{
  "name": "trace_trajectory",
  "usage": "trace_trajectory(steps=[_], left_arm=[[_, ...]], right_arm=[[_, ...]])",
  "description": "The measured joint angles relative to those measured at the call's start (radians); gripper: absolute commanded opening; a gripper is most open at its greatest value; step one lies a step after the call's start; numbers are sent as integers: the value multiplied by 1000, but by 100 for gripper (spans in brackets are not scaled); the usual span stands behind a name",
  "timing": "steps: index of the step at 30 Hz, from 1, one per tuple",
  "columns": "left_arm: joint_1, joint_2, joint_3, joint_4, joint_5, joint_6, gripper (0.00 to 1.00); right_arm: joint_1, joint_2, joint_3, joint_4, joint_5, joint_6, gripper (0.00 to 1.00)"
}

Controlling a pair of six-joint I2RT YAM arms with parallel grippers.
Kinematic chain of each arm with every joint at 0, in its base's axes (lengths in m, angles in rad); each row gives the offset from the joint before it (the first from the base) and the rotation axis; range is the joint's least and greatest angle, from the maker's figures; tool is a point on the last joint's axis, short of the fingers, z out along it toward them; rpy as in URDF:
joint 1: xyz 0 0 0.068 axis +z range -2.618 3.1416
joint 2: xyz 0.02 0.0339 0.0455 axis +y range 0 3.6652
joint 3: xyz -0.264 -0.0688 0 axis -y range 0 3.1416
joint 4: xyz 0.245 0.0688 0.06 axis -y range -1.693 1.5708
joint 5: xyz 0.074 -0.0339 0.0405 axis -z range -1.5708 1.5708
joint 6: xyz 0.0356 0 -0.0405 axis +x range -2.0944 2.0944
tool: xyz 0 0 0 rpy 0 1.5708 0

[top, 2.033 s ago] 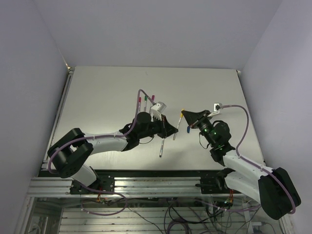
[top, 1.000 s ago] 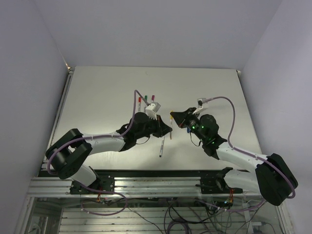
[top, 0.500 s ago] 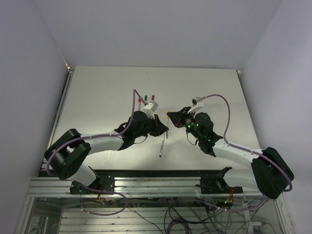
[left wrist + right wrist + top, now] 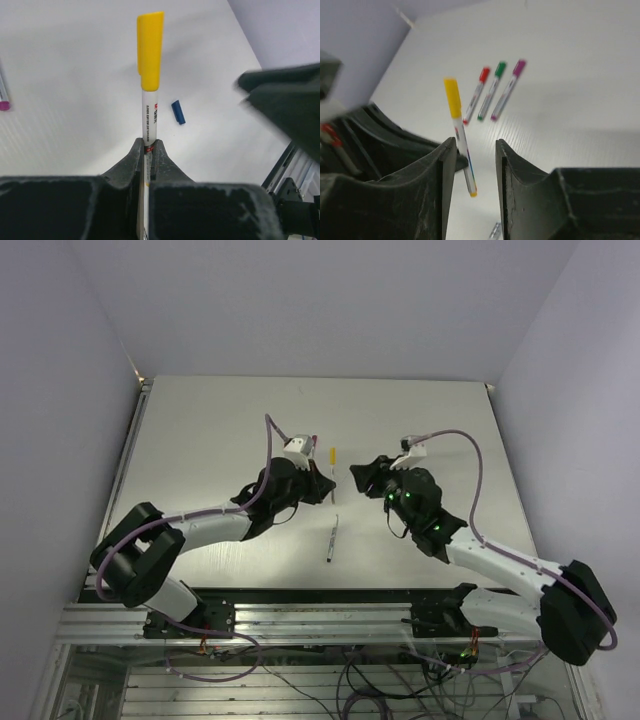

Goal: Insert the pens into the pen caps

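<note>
Yellow-capped pen (image 4: 150, 100) sits clenched in our left gripper (image 4: 148, 146); our right gripper (image 4: 475, 145) gapes empty; blue cap (image 4: 177, 112) lies beyond

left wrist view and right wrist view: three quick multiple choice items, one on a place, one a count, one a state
1. Where is the blue cap? A on the table B on a pen C in a claw
2. How many capped pens lie side by side? A one B three C five
3. The right claw is: A shut on a cap B open C shut on a pen
1 A, it lies loose on the bare surface; 2 B, three lie in a row; 3 B, its fingers stand apart.
</note>
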Motion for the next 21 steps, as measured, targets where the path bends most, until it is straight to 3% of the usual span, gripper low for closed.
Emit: trace_trajectory(steps=[5,10,21], left_arm=[[0,44,31,-62,-42,34,7],[0,148,158,-187,-131,96,7],[24,463,522,-380,-272,221,7]], right_arm=[[0,-122,25,-22,151,-29,37],[0,-184,27,-108,290,-28,36],[0,-212,-1,-240,377,4,36]])
